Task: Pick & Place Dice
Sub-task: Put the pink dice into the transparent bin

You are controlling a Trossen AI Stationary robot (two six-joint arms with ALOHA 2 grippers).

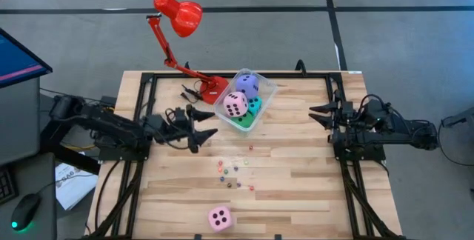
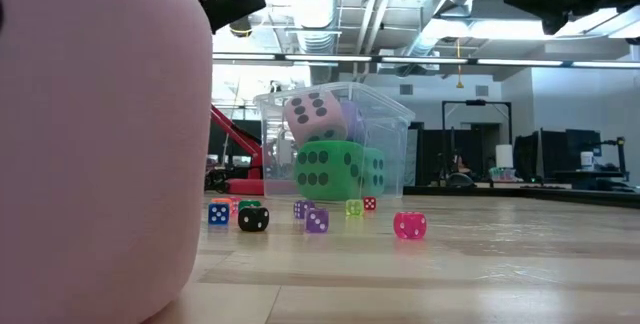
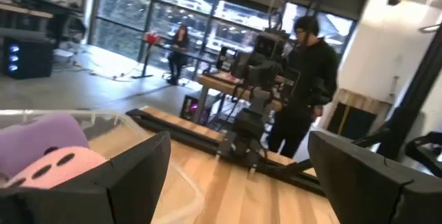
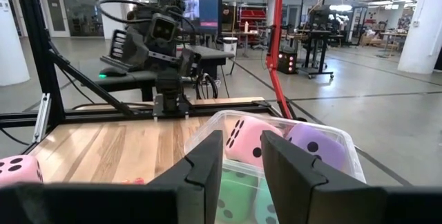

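Observation:
A clear tub (image 1: 264,89) stands at the table's far middle. It holds a pink die (image 1: 235,104), a purple die (image 1: 246,86), a green die (image 1: 242,121) and a cyan one (image 1: 254,107). Another pink die (image 1: 220,218) rests alone near the front edge and fills the left of the low view (image 2: 90,144). Several tiny coloured dice (image 1: 233,170) lie scattered mid-table. My left gripper (image 1: 207,124) hovers open just left of the tub, holding nothing. My right gripper (image 1: 314,114) hangs at the right, fingers slightly apart and empty, pointing at the tub (image 4: 276,124).
A red desk lamp (image 1: 178,18) stands with its base (image 1: 215,87) against the tub's left side. A black frame rail (image 1: 222,75) runs along the table's edges. A person (image 3: 307,79) stands beyond the table's right side. Bare wood lies between the tiny dice and the right arm.

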